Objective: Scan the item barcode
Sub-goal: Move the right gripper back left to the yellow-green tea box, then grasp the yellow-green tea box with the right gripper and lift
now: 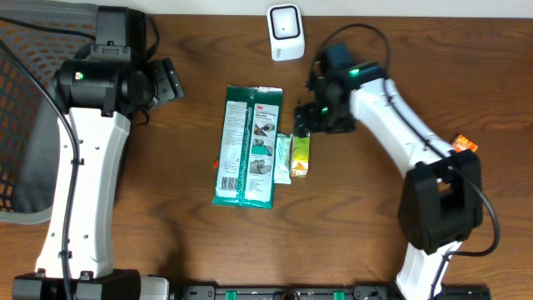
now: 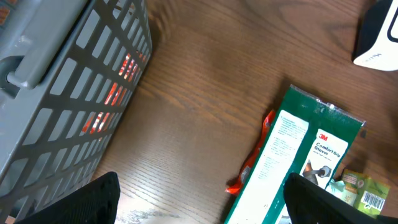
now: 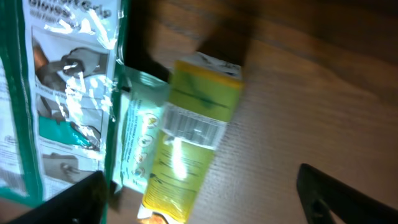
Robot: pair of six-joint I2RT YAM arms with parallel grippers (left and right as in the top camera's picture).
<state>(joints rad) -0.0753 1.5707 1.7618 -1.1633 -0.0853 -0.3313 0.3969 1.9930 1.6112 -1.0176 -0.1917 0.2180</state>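
You can take the yellow-green carton [image 1: 301,156] as the likely item to scan. It lies flat on the table [image 1: 166,242], beside the green glove pack [image 1: 247,146] on the side facing the right arm. A pale green sachet [image 1: 283,158] is wedged between carton and pack and seems to touch both. The right gripper [image 1: 305,117] hangs over the carton's far end, beyond the pack's upper corner. Its fingers are spread wide and hold nothing; in the right wrist view both tips sit well clear of the carton. The white scanner [image 1: 286,32] stands past the pack's far short edge, apart from all three packets, and nothing is presented to its window. The left gripper [image 1: 171,83] is off the pack's opposite side, toward the grey basket [image 2: 62,93]. Its fingers are also wide and empty. The left wrist view catches a small barcode around the carton's middle, facing up. Your task looks barely begun: no item is lifted and no code is turned to the scanner. You have yet to close on the carton, raise it, carry it past the pack's far end and face its code toward the scanner.
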